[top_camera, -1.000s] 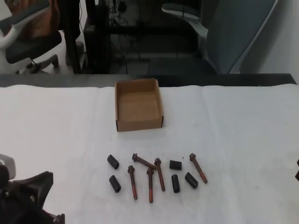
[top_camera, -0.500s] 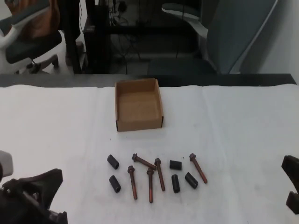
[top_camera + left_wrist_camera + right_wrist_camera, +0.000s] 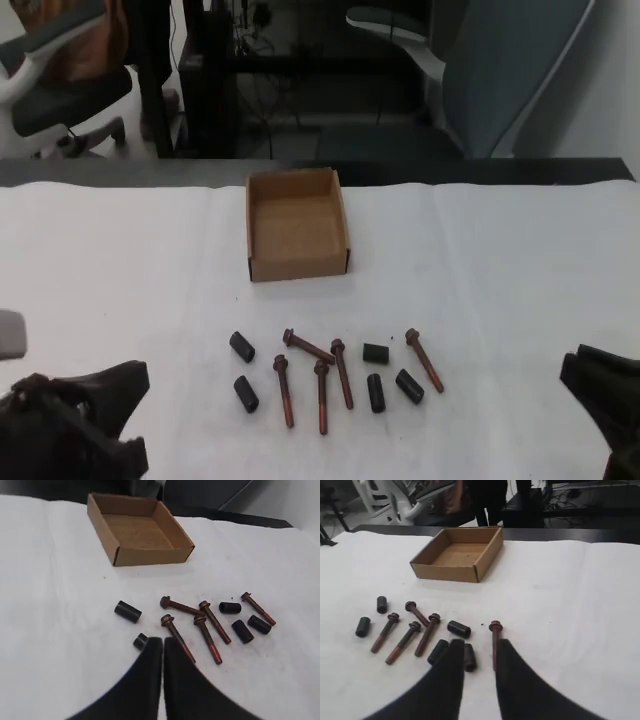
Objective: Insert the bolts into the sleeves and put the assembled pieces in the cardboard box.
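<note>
Several copper bolts (image 3: 321,395) and several short black sleeves (image 3: 376,392) lie loose on the white cloth, in front of the open cardboard box (image 3: 297,268). The box holds nothing. My left gripper (image 3: 110,395) hovers at the near left of the bench. In the left wrist view it (image 3: 163,641) is shut with nothing held, just short of a sleeve (image 3: 140,641) and a bolt (image 3: 177,636). My right gripper (image 3: 590,385) hangs at the near right. Its wrist view shows it (image 3: 479,645) open above a sleeve (image 3: 469,657), beside a bolt (image 3: 494,640).
The cloth spreads wide to both sides of the parts and around the box (image 3: 445,572). Behind the bench's far edge stand office chairs (image 3: 70,70) and dark furniture.
In the high view the left arm has moved right and forward. The right arm has come in from the right edge toward the parts. Bolts, sleeves and box have not moved.
</note>
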You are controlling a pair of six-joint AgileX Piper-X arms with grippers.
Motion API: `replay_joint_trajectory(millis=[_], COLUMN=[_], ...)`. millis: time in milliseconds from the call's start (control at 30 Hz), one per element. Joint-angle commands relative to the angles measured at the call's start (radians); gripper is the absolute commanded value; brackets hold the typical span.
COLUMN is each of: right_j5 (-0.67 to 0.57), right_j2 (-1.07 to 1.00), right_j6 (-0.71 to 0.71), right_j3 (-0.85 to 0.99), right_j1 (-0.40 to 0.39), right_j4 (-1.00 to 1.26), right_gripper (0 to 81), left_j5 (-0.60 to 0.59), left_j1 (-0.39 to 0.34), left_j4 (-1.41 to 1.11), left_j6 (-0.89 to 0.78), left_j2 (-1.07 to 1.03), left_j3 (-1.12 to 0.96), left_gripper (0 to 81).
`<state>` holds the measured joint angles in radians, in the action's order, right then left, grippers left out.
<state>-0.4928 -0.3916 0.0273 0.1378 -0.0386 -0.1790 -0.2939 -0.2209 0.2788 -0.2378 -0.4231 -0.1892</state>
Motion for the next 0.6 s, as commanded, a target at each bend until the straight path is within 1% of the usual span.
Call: replay_joint_trajectory(millis=[0,100,200,267,300,333,400,467,500,567], right_j5=[0.007,0.044,0.095,0.152,0.172,0.200,0.242,0.274,0.274,0.271], right_j2=[-0.003,-0.003,-0.003,-0.003,-0.003,-0.003,-0.011,-0.030,-0.041,-0.071], right_j6=[-0.005,-0.005,0.005,0.026,0.024,0.024,0.024,0.024,0.024,0.024], right_j3=[0.006,0.013,0.036,0.069,0.092,0.116,0.161,0.219,0.248,0.299], right_j1=[-0.045,-0.091,-0.135,-0.159,-0.168,-0.177,-0.190,-0.196,-0.195,-0.195], right_j4=[-0.003,-0.006,-0.017,-0.032,-0.042,-0.048,-0.057,-0.086,-0.098,-0.132], right_gripper=[27.9,27.9,27.9,27.9,27.9,27.9,28.8,28.8,28.8,28.8], left_j5=[-0.011,-0.003,0.025,0.046,0.046,0.046,0.078,0.195,0.281,0.418], left_j1=[-0.014,-0.061,-0.127,-0.181,-0.207,-0.233,-0.276,-0.316,-0.333,-0.352], left_j4=[0.033,-0.007,-0.059,-0.071,-0.081,-0.090,-0.095,-0.097,-0.094,-0.066], left_j6=[-0.024,-0.024,-0.024,-0.024,-0.024,-0.024,-0.024,-0.024,-0.027,-0.036], left_j2=[-0.045,-0.114,-0.184,-0.236,-0.261,-0.286,-0.328,-0.371,-0.401,-0.472], left_j3=[-0.064,-0.103,-0.134,-0.156,-0.166,-0.178,-0.206,-0.252,-0.278,-0.335], left_gripper=[1.8,1.8,1.8,1.0,2.0,5.7,19.3,36.8,48.9,60.8])
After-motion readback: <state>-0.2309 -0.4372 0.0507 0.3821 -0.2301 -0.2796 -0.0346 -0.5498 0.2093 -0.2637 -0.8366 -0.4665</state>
